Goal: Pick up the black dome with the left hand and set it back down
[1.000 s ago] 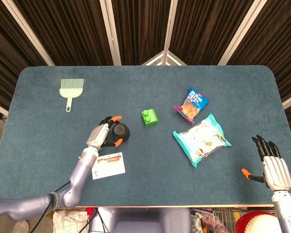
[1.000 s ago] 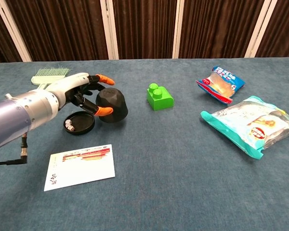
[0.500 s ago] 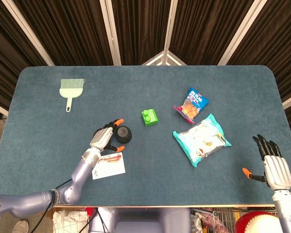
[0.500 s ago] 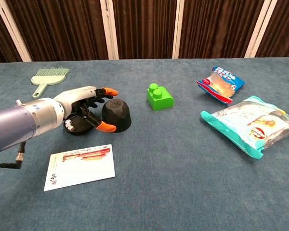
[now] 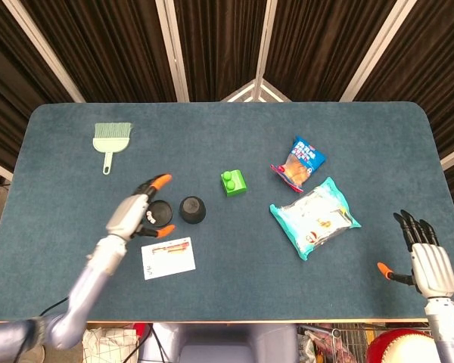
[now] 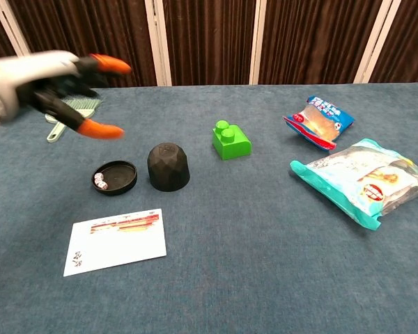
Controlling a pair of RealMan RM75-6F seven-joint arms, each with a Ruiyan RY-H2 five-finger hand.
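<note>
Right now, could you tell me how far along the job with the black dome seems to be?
It looks essentially finished. The black dome stands free on the table, just right of the shallow black dish. The left hand is raised clear of it, fingers spread and holding nothing. The right hand rests open at the table's near edge. Nothing visible remains except parking the left arm.

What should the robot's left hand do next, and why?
Probably just keep pulling away to rest. The black dome already stands alone on the table beside the round tray, and the left hand is open above it, holding nothing.
</note>
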